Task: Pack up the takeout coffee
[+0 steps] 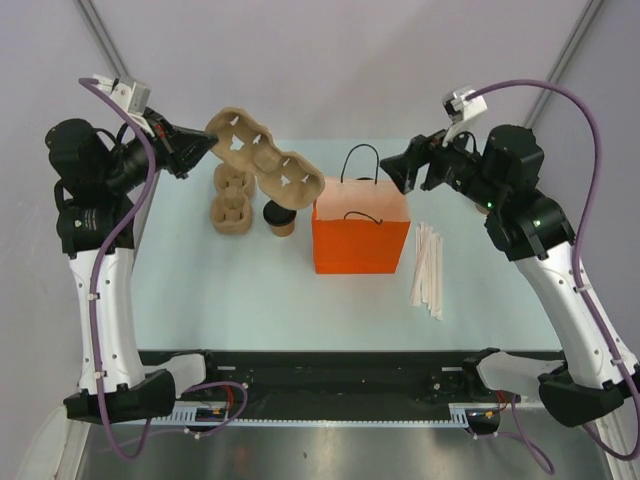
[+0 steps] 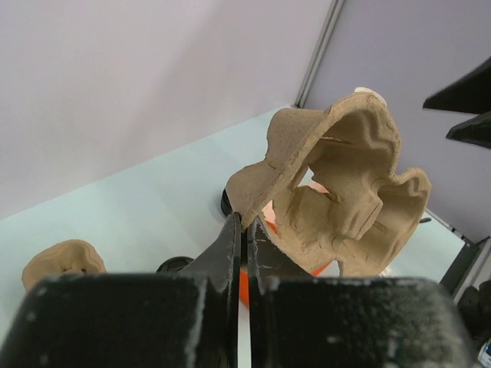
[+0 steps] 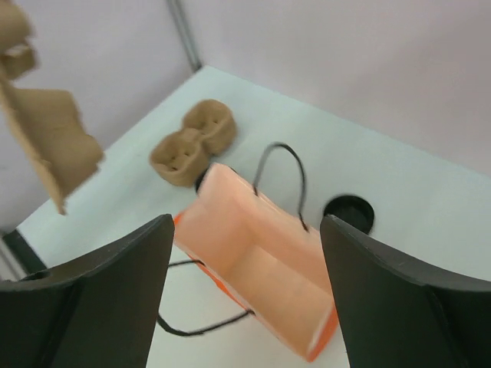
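At table centre: orange bag (image 1: 360, 240) stands upright, mouth open, 2 black handles up.
Takeout coffee (image 1: 281, 220): upright on the table (image 1: 200, 300), black lid on, outside the bag. It sits between the bag on its right and the stack of carriers on its left, near both; whether it touches either, I cannot tell.
Stack of carriers (image 1: 232, 200): brown pulp trays piled on the table, left of the coffee and toward the far left.
Held carrier (image 1: 265, 160): 1 pulp cup tray, up off the table and tilted. From above it runs from the left arm toward the bag and overlaps the far edge of the stack.
Left gripper (image 1: 203, 147): fingers pinched tight together on the left rim of the held carrier. The wrist view shows the pulp edge clamped between both tips.
Right gripper (image 1: 393, 172): fingers spread wide with nothing between them. It hangs in the air at the far right of the bag, and its wrist view looks down into the bag's open mouth.
Pale sticks (image 1: 428, 268): a small bundle lying flat on the table, right of the bag and apart from it.
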You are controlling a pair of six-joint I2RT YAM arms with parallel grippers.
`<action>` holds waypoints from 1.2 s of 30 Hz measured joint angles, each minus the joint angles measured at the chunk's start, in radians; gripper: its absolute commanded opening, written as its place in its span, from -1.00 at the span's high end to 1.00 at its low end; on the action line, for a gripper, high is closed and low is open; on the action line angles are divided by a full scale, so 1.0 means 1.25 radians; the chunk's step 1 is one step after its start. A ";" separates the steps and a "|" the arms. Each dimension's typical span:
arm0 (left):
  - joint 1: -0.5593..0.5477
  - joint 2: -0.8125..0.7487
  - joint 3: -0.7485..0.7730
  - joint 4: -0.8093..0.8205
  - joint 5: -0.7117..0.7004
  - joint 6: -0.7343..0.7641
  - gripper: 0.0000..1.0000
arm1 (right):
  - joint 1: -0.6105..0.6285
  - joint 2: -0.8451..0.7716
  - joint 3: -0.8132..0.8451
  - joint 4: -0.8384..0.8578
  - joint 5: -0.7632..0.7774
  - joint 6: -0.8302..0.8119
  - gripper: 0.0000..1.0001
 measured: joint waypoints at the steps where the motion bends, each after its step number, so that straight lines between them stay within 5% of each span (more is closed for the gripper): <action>1: 0.000 0.000 0.000 0.009 -0.002 -0.006 1.00 | -0.015 -0.013 -0.017 -0.017 0.022 0.009 -0.57; 13: 0.000 0.002 -0.001 0.044 -0.023 -0.012 1.00 | -0.075 0.055 -0.186 -0.165 0.080 0.092 -0.42; 16: 0.000 -0.012 -0.016 0.054 -0.023 -0.013 1.00 | -0.080 0.080 -0.187 -0.160 0.080 0.100 -0.26; 19: 0.000 -0.026 -0.031 0.056 -0.023 -0.012 1.00 | -0.083 0.101 -0.187 -0.154 0.079 0.108 0.22; 22: 0.001 -0.032 -0.035 0.055 -0.022 -0.011 1.00 | -0.088 0.121 -0.187 -0.150 0.073 0.108 1.00; 36: 0.002 -0.038 -0.001 0.043 0.028 0.027 1.00 | -0.115 0.130 -0.073 -0.184 -0.122 -0.093 1.00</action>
